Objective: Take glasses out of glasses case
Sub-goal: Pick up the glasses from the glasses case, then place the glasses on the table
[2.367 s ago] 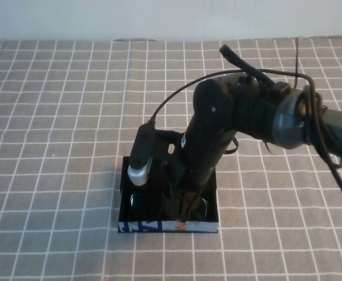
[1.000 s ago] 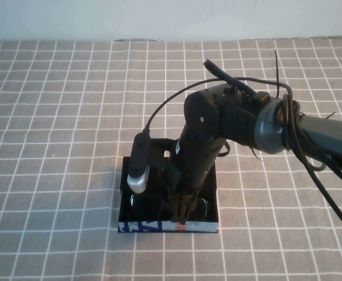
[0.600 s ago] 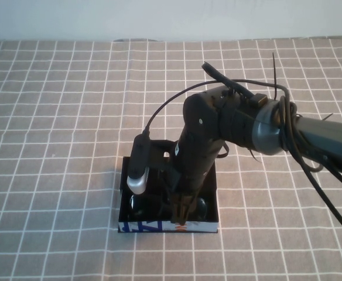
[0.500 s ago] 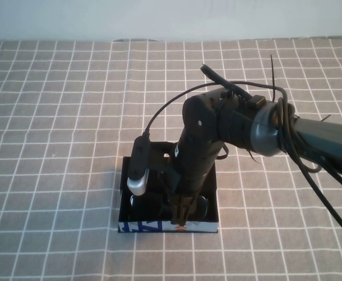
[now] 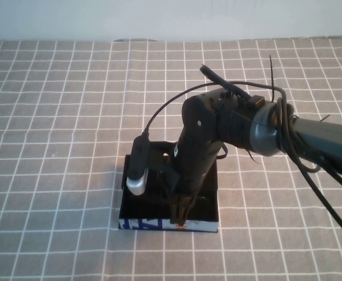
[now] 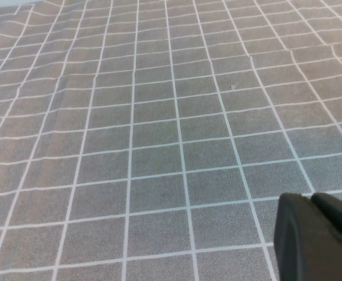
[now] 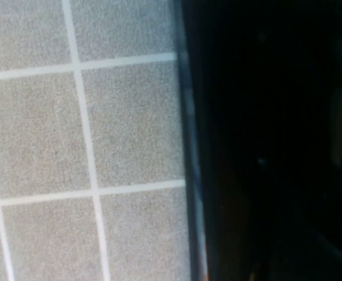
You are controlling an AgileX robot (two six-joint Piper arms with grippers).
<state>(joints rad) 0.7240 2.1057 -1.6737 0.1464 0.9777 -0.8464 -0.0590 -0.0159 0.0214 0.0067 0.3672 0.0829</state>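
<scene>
The glasses case [image 5: 153, 223] is a black open box on the checked cloth, its printed front side facing me. My right gripper [image 5: 180, 214] reaches down into it, its fingers drawn together just behind the middle of the front wall, where the bridge of the glasses lay. The glasses themselves are lost in the black lining. The right wrist view shows only the case's dark inside [image 7: 264, 117] and its wall edge [image 7: 188, 146] beside the cloth. My left gripper [image 6: 313, 199] is shut and empty, hanging over bare cloth, out of the high view.
The right arm's body [image 5: 229, 126] and its cables [image 5: 311, 170] hang over the back of the case. The wrist camera [image 5: 137, 175] sticks out over the case's left side. The checked cloth [image 5: 54, 117] covers the whole table.
The right gripper's fingers went from spread to drawn together inside the case. The two lens glints seen earlier no longer show, and the case has shifted slightly.
</scene>
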